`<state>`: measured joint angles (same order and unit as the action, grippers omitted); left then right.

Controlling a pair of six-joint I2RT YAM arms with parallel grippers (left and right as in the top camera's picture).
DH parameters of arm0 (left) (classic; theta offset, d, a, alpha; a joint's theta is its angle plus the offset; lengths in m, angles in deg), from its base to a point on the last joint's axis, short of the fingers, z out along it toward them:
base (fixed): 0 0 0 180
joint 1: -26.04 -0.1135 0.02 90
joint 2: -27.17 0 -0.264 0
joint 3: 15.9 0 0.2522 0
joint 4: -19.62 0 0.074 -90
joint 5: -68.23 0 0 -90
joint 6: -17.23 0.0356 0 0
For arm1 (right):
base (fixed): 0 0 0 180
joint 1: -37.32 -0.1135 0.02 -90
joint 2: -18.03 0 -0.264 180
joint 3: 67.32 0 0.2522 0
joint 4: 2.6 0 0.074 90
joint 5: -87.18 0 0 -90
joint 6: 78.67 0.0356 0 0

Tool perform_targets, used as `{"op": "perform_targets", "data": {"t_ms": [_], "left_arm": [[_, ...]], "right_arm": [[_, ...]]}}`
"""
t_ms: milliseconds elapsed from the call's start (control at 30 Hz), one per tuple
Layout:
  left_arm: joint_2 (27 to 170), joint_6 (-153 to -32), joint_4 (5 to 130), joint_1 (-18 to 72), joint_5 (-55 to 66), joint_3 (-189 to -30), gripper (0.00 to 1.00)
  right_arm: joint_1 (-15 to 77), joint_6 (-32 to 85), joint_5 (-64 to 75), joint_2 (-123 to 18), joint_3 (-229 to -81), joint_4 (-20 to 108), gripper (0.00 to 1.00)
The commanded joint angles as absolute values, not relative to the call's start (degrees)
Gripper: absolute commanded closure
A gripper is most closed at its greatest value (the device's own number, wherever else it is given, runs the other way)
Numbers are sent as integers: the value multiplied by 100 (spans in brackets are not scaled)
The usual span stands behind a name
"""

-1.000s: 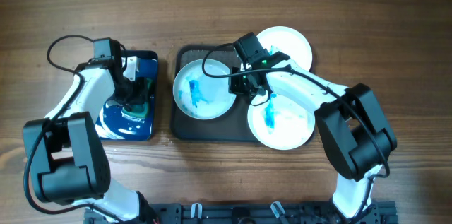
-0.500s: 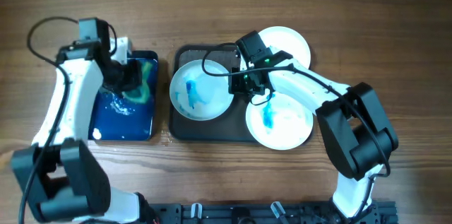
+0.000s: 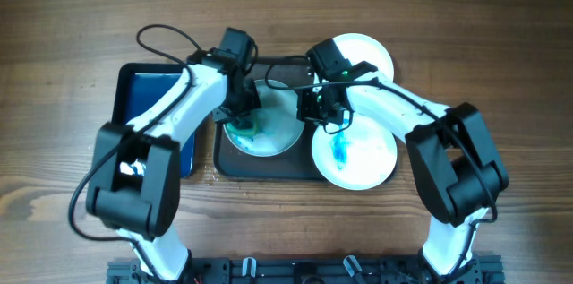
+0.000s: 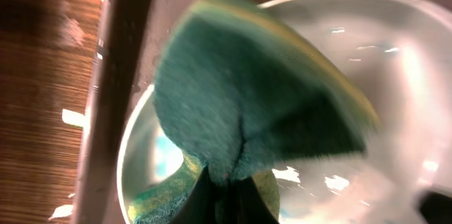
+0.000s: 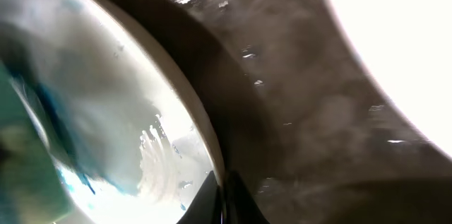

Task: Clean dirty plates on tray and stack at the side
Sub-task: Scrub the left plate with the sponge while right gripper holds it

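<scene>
1. Scrubbing looks barely begun. Just right of the small blue tray (image 3: 143,96), the left gripper (image 3: 242,121) is clamped on a green sponge (image 3: 240,128) pressed into the left plate (image 3: 273,136) on the tray (image 3: 269,166).
2. The right gripper (image 3: 320,112) pinches that plate's right rim, its fingers nearly together.
3. Further right, the streaked plate (image 3: 354,154) overhangs the tray's edge and awaits washing. The far plate (image 3: 369,55) looks clean — nothing is stacked aside yet.
4. Only the wrist views show the grips up close; only the overhead view shows all three plates.

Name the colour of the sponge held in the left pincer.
Dark green sponge with a yellow edge layer; clearest in the left wrist view.
</scene>
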<state>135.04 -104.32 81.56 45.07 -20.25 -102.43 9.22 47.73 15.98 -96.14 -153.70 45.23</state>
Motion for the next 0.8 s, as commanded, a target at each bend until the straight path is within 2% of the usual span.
{"op": "perform_targets", "data": {"t_ms": [0, 167, 267, 367, 433, 500, 633, 767], "left_arm": [[13594, -10895, 8176, 4546, -2336, -10280, 96], [13834, -10928, 7765, 4815, -2259, -9926, 96], [14239, -10898, 7813, 4817, -1757, -9889, 96], [14459, -9899, 7590, 4839, -128, -9893, 96], [14459, -8994, 7345, 4843, 1520, -9893, 96], [14459, -8795, 7029, 4843, 2346, -9893, 96], [14459, -9042, 6189, 4817, 2416, -9900, 96], [14459, -10111, 5693, 4563, 195, -9959, 96]], "right_arm": [[1069, 4942, 1098, -9695, -15372, 4632, 96], [1067, 4891, 1113, -9695, -15370, 4601, 96], [1067, 4889, 1113, -9695, -15370, 4601, 96], [1067, 4887, 1225, -9695, -15370, 4577, 96], [1067, 4880, 1345, -9695, -15370, 4553, 96], [1067, 4880, 1371, -9695, -15370, 4542, 96], [1067, 4883, 1371, -9695, -15370, 4544, 96], [1067, 4878, 1371, -9695, -15370, 4560, 96]]}}
